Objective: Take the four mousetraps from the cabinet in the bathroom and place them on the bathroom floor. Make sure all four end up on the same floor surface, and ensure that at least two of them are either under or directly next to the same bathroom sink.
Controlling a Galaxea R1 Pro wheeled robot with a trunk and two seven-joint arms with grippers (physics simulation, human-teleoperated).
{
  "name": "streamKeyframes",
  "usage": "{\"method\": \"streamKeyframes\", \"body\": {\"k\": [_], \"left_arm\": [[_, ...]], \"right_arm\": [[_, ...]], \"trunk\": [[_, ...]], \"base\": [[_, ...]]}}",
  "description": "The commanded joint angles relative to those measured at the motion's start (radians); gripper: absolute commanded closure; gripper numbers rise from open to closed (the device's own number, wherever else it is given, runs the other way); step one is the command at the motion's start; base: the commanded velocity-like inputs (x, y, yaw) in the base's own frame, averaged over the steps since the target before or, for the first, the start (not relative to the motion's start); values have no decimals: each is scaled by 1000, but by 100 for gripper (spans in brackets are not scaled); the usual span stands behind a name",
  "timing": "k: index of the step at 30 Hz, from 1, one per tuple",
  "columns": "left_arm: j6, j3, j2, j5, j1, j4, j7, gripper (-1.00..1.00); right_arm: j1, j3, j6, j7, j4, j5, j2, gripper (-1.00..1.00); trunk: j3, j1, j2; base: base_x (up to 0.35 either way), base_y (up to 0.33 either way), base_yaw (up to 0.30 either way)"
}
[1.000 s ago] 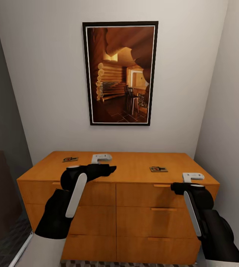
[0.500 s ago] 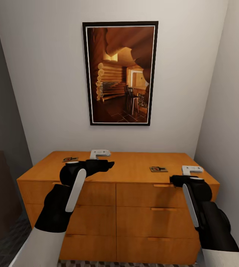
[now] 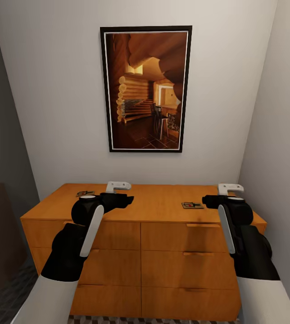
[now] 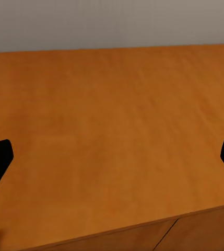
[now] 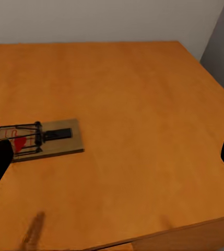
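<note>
Pale walls and a framed cabin picture (image 3: 146,88) back the orange dresser (image 3: 140,252), whose surface carries two mousetraps (image 3: 192,205), one near each end, so both arms reach over it, left pincer (image 4: 112,157) and right pincer (image 5: 112,157) spread wide, holding nothing.

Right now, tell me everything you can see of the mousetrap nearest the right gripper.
The mousetrap is a flat tan wooden slab lying flat on the orange dresser top. It carries a dark wire frame at one end, a dark bar along its middle and a small red patch inside the frame. Nothing touches it but the dresser. In the head view it sits just left of the right gripper, towards the dresser's front edge. The gripper's fingers are spread apart, clear of it.
</note>
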Motion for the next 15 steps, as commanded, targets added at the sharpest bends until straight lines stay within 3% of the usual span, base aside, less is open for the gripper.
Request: {"method": "streamKeyframes", "body": {"k": [1, 8, 9, 15], "left_arm": [[3, 0, 0, 5, -1, -1, 8, -100], [-1, -2, -1, -7, -1, -1, 9, -100], [-4, -24, -4, -13, -1, -1, 14, -100], [-7, -65, -5, -18, -1, -1, 22, -100]], "right_arm": [[-8, -1, 5, 3, 2, 5, 3, -100], [-30, 0, 5, 4, 15, -3, 10, -100], [-35, 0, 5, 6, 34, -6, 12, -100], [-36, 0, 5, 6, 46, -6, 14, -100]], "trunk": [[-1, 0, -1], [-1, 0, -1], [-1, 0, -1], [-1, 0, -1]], "base": [[0, 0, 0], [0, 0, 0], [0, 0, 0], [0, 0, 0]]}}
